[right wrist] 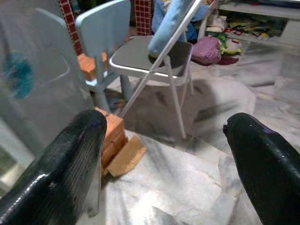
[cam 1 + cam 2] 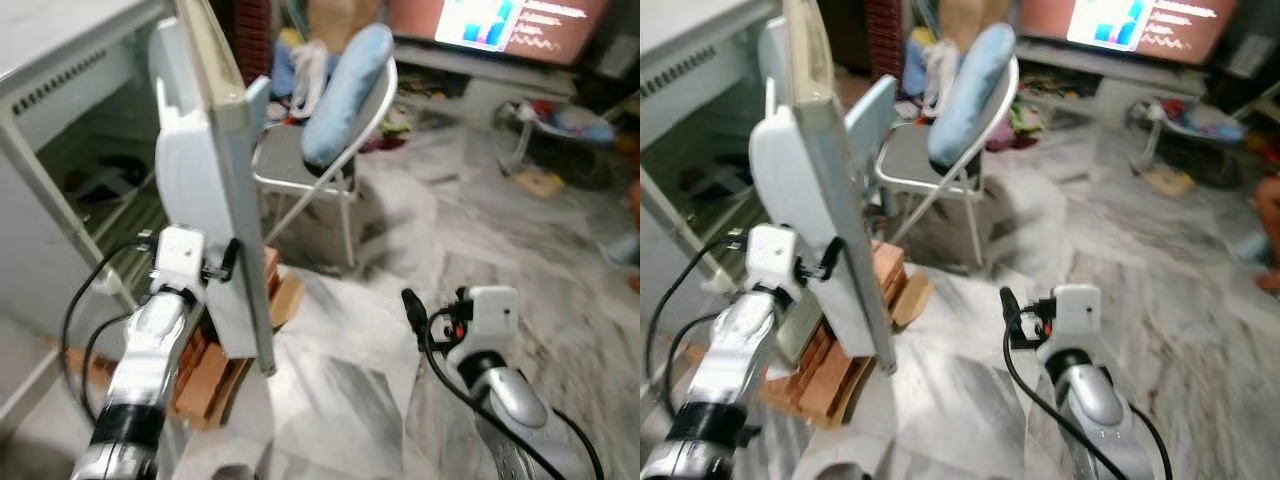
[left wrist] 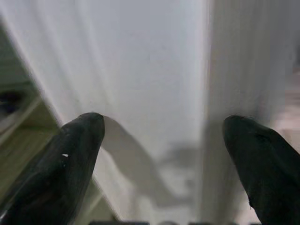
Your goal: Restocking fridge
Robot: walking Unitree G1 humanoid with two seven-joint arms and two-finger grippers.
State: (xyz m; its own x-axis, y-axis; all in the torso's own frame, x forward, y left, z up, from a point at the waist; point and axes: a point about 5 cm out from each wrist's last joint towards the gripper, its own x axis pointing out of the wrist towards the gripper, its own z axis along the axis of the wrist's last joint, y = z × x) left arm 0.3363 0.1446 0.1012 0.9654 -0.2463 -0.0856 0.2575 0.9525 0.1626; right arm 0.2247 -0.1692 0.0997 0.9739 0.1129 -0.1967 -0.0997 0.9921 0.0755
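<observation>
The white fridge stands at the left with its door swung open, edge-on toward me. Its interior is dim, with wire shelves. My left gripper is low, at the door's lower part, below a white door bin. In the left wrist view it is open, and the white door panel lies close in front, between the two fingers. My right gripper hovers open over the marble floor to the right of the door, holding nothing.
A stack of orange bricks lies on the floor under the door. A grey folding chair with a blue cushion stands just behind it, beside a small light-blue chair. A lit screen and floor clutter are further back.
</observation>
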